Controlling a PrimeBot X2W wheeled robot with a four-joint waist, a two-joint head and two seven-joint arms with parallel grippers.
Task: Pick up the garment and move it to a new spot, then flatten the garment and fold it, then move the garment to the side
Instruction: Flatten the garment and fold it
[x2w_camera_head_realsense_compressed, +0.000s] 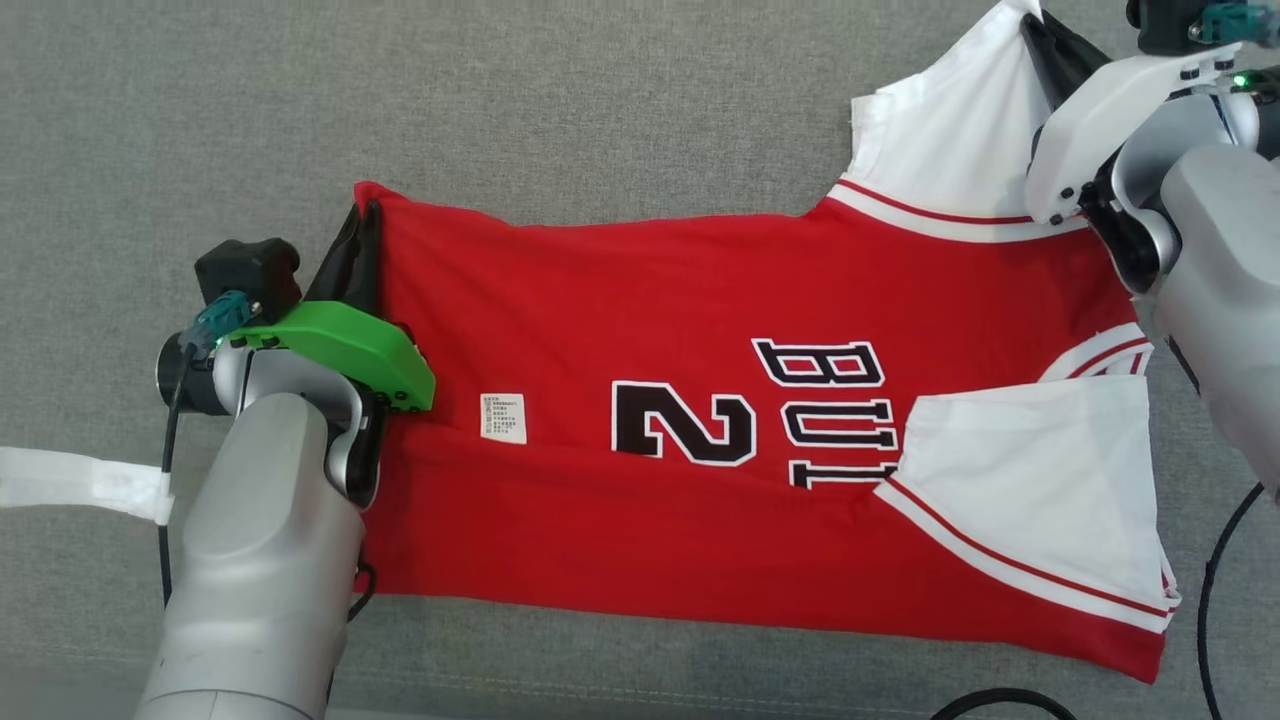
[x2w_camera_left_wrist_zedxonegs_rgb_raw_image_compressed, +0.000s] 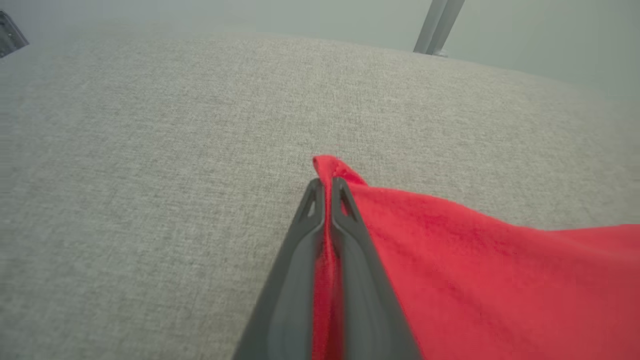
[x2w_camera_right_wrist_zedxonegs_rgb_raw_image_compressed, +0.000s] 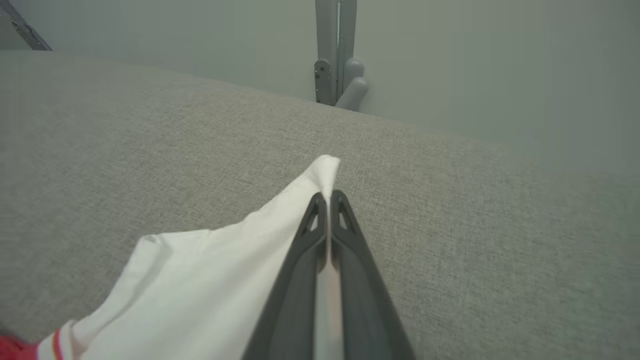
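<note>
The garment (x2w_camera_head_realsense_compressed: 700, 330) is a red jersey with white sleeves and black lettering, spread across the grey fabric surface with its near edge folded up. My left gripper (x2w_camera_head_realsense_compressed: 365, 215) is shut on the red hem corner (x2w_camera_left_wrist_zedxonegs_rgb_raw_image_compressed: 330, 167) at the far left. My right gripper (x2w_camera_head_realsense_compressed: 1040, 35) is shut on the tip of the far white sleeve (x2w_camera_right_wrist_zedxonegs_rgb_raw_image_compressed: 325, 170) at the upper right. Each wrist view shows cloth pinched between the two dark fingers.
The grey fabric surface (x2w_camera_head_realsense_compressed: 600, 100) runs well beyond the garment on the far side. A white strap (x2w_camera_head_realsense_compressed: 80, 485) lies at the left edge. Black cables (x2w_camera_head_realsense_compressed: 1215, 590) hang at the lower right. A grey metal post (x2w_camera_right_wrist_zedxonegs_rgb_raw_image_compressed: 336, 50) stands behind the surface.
</note>
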